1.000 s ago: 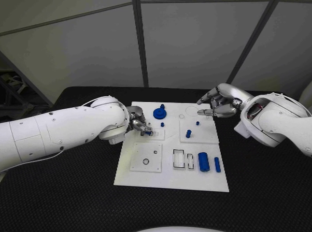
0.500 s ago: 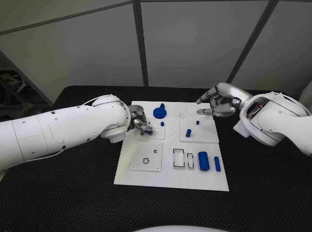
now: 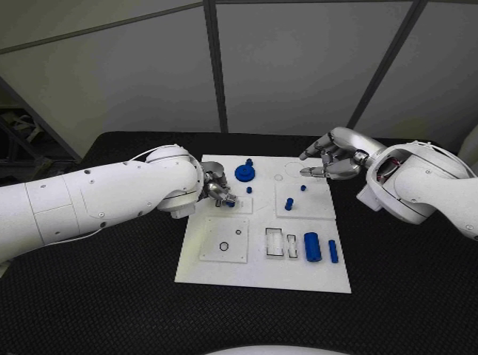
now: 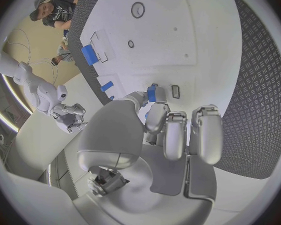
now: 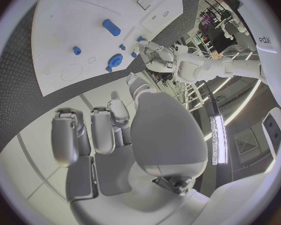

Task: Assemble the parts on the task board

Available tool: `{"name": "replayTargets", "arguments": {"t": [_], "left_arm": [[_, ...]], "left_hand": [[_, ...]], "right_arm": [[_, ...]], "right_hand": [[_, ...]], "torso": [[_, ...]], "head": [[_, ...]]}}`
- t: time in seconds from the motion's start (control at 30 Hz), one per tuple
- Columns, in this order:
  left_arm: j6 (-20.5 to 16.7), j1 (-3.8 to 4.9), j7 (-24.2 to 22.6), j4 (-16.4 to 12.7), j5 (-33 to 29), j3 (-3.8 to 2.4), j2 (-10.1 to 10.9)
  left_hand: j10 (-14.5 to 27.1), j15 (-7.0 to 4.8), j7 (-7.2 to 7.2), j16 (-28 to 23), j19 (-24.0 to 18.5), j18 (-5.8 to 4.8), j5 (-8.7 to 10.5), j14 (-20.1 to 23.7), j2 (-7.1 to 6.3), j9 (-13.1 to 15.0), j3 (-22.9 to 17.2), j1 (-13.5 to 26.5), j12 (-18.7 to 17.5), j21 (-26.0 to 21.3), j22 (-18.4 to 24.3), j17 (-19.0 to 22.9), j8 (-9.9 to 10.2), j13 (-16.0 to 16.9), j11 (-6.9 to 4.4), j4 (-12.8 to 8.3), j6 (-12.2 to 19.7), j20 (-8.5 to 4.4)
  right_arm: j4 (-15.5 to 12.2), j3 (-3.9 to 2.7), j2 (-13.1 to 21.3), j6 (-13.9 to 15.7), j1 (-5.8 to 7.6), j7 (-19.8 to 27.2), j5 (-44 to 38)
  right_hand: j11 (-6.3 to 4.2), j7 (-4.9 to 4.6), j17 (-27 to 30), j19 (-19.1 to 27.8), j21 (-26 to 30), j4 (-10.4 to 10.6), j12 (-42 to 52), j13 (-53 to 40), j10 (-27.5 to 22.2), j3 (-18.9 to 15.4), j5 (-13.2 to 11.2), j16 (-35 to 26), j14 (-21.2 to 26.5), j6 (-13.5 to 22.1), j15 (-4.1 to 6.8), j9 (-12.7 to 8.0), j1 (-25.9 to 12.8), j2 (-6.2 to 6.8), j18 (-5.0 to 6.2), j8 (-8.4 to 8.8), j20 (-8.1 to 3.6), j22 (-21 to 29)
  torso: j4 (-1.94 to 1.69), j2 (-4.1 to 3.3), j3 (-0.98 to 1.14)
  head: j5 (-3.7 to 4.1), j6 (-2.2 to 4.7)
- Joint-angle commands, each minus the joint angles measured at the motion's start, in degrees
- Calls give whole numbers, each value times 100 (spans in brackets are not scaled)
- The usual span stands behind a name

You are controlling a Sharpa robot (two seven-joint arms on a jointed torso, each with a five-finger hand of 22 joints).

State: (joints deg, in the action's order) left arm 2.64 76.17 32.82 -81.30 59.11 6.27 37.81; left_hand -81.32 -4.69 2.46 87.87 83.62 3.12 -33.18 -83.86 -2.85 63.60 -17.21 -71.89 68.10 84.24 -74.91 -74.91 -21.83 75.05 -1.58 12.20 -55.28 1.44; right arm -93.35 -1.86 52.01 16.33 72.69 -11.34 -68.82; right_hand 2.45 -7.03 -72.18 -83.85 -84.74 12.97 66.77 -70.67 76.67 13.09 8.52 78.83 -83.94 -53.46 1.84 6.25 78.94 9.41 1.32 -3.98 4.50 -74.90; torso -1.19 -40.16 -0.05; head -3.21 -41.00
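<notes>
Movement over the last second was slight. Left hand [image 3: 219,191] stayed low over the upper-left panel of the task board [image 3: 260,277], drifting a touch toward the board's middle; the arm's bulk shifted with it. Left wrist view showed its fingers [image 4: 178,135] curled in, with a small blue part [image 4: 152,93] pinched at the tips, just above a small rectangular slot [image 4: 175,91] in the board. Part appeared not yet seated, though contact could not be judged.

Right hand [image 3: 335,157] had not moved: it hovered over the board's far right corner, fingers partly curled and apart, holding nothing that could be seen.

Elsewhere on the board nothing had shifted:
- blue knob piece [image 3: 244,173] stood at the far edge
- small blue pegs [image 3: 288,204] stood in the upper-right panel
- blue cylinder [image 3: 311,247] and slim blue bar [image 3: 333,251] lay at the near right, beside the open rectangular frames [image 3: 274,242]

Judgement: left hand was fine-aligning its part over the slot, an insertion in progress. Cylinder and bar still lay loose, so assembly looked well short of done.
</notes>
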Motion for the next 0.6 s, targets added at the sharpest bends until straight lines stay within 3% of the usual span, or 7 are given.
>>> {"name": "replayTargets", "arguments": {"t": [0.03,0.6], "left_arm": [[220,-5,2,11,75,4,-28],[465,-2,73,90,90,4,-68]], "left_hand": [[-21,-35,-10,25,8,-58,31,-563,25,-4,-1051,10,-20,22,-448,-1350,-19,396,-10,-1013,-23,-2],[-19,-35,-9,21,8,-58,29,-562,22,-1,-1072,14,-25,21,-448,-1347,-15,395,-10,-1031,-23,-1]], "right_arm": [[-17,-4,-5,-90,11,43,-19],[-35,-4,-2,-107,11,45,-19]], "right_hand": [[-14,-16,-1,-110,19,36,-3,7,17,2,20,-37,-204,-28,20,2,2,-24,68,8,-11,-701],[-14,-16,-1,-110,19,36,-3,7,17,2,20,-37,-204,-28,20,2,2,-24,68,8,-11,-701]], "torso": [[-7,3,5],[0,1,1]], "head": [[-17,-7],[-23,-27]]}}
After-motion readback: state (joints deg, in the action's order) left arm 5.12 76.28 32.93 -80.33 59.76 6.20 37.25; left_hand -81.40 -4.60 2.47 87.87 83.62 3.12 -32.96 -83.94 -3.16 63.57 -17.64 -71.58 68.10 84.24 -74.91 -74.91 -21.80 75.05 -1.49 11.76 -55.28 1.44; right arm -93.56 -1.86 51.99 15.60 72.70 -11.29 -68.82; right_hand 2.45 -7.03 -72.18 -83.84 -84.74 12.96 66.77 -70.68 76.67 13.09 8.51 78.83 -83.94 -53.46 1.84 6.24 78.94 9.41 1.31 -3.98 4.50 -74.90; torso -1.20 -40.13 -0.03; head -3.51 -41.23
